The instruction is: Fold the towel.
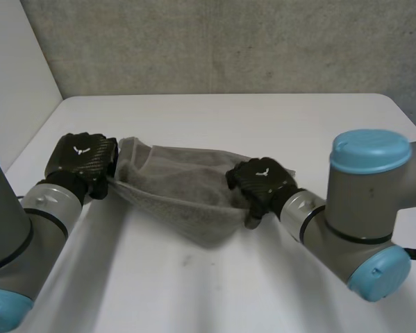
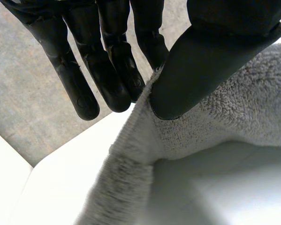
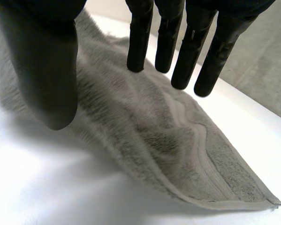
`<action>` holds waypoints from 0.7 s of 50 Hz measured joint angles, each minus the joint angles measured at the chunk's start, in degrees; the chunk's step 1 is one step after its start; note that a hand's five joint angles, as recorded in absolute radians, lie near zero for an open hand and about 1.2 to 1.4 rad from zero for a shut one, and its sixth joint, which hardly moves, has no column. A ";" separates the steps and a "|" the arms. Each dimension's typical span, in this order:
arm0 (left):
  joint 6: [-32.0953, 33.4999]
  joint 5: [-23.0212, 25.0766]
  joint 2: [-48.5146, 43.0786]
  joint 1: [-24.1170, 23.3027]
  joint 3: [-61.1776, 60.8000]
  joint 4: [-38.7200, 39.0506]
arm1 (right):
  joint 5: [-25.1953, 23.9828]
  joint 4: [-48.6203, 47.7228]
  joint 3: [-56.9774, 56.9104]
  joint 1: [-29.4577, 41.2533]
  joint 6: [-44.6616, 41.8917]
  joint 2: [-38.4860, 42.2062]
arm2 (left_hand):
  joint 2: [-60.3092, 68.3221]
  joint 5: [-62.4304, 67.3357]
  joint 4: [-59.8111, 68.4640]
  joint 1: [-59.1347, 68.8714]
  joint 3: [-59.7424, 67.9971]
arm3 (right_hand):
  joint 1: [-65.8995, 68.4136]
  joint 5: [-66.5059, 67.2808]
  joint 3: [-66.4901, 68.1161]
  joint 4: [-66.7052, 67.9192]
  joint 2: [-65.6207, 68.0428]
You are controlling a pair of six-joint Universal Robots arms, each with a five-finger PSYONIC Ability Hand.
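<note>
Head view: a grey towel [image 1: 183, 194] spans the white table [image 1: 214, 118] between the left hand [image 1: 81, 159] and the right hand [image 1: 260, 182], raised at the left end. Left wrist view: the thumb [image 2: 206, 61] and straight fingers [image 2: 107, 70] pinch the towel's hemmed edge. Right wrist view: the fingers [image 3: 138, 42] are straight, well apart from the thumb, spread over the towel's other end and gripping nothing; a corner rests on the table

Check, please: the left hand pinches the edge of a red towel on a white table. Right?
No: the towel is grey, not red, as the left wrist view shows. The left hand does pinch its edge, over the white table.
</note>
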 measured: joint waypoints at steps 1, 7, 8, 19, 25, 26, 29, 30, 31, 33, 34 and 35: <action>0.00 0.20 0.05 0.17 0.06 -0.08 | 0.01 0.04 0.04 -0.26 0.85 -0.29 | 0.00 0.00 0.00 0.00 0.00 | -0.69 -0.77 -0.47 -0.53 -0.68; -0.21 3.22 0.03 1.05 1.81 -1.59 | -0.20 1.22 1.00 -4.10 9.91 -2.98 | 0.00 0.00 0.00 0.00 0.00 | -6.10 -7.38 -6.42 -6.99 -6.67; -0.24 3.39 0.03 1.03 2.02 -1.73 | -0.26 1.42 1.18 -4.47 10.74 -3.14 | 0.00 0.00 0.00 0.00 0.00 | -6.66 -7.97 -6.94 -7.77 -7.13; -0.78 4.20 0.22 -0.52 9.70 -7.32 | -1.86 2.53 5.63 -6.98 15.08 -2.98 | 0.02 0.00 0.00 0.00 0.01 | -10.65 -11.94 -9.78 -10.81 -9.70; -0.86 4.04 0.19 -0.88 13.18 -10.54 | -3.23 1.83 6.62 -6.82 13.82 -1.39 | 0.02 0.00 0.00 0.00 0.01 | -10.62 -11.51 -9.78 -10.80 -9.70; -0.86 4.04 0.21 -0.86 13.44 -10.77 | -3.40 1.65 6.55 -6.78 13.53 -1.04 | 0.02 0.00 0.00 0.00 0.01 | -10.60 -11.19 -9.78 -10.81 -9.70; -0.83 4.08 0.37 -0.75 14.07 -11.42 | -3.99 0.86 5.91 -6.56 12.17 0.71 | 0.02 0.00 0.00 0.00 0.01 | -10.01 -8.80 -9.64 -10.63 -9.63; -0.81 4.09 0.45 -0.72 14.11 -11.48 | -4.07 0.70 5.67 -6.52 11.95 1.10 | 0.02 0.00 0.00 0.00 0.01 | -9.29 -8.08 -9.34 -10.21 -9.26; -0.79 4.10 0.63 -0.64 14.12 -11.56 | -4.19 0.40 5.14 -6.44 11.59 1.87 | 0.02 0.00 0.00 0.00 0.01 | -7.47 -5.84 -8.46 -8.51 -8.69; -0.75 4.12 1.11 -0.47 14.02 -11.63 | -4.36 -0.10 3.85 -6.28 11.09 3.36 | 0.02 0.00 0.00 0.00 0.01 | -4.34 -2.36 -5.25 -4.72 -5.78; -0.74 4.12 1.26 -0.41 13.97 -11.65 | -4.40 -0.22 3.39 -6.22 10.99 3.83 | 0.02 0.00 0.00 0.00 0.01 | -3.35 -1.38 -4.22 -3.75 -4.68; -0.73 4.13 1.59 -0.30 13.85 -11.65 | -4.43 -0.39 2.53 -6.12 10.85 4.63 | 0.02 0.00 0.01 0.00 0.01 | -2.19 -0.29 -2.77 -2.46 -3.09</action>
